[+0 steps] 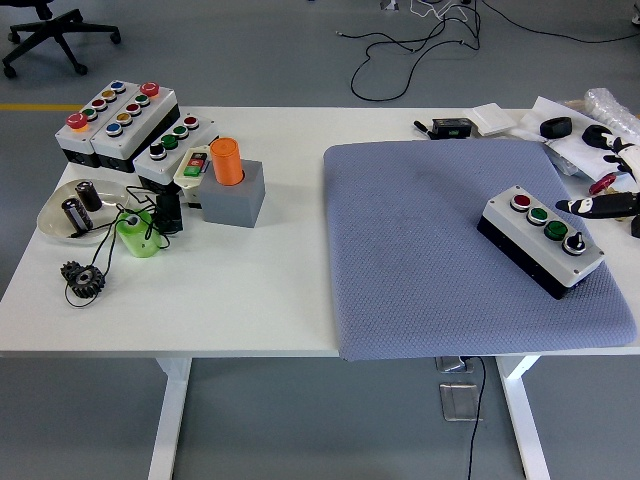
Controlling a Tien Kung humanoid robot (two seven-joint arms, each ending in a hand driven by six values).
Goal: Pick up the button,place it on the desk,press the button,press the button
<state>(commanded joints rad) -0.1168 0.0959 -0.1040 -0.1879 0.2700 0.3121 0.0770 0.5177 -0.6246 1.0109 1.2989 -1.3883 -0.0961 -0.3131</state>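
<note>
The button box [545, 238], with a white top over a black base, lies at an angle on the right part of the blue-grey mat [420, 250]. Its top carries a red button [521, 202], two green buttons [548, 222] and a black knob [574, 243] in a row. My right hand [608, 200] comes in at the right edge, just right of the box and apart from it. Its fingers are spread and hold nothing, and one black finger [588, 206] points left toward the box.
Three more button boxes [117, 120] stand at the far left. Near them are an orange cylinder [226, 160] in a grey block, a white dish [58, 222] with black cylinders, a green part [135, 235] and a black gear [83, 277]. Papers and small devices [450, 127] lie at the back right.
</note>
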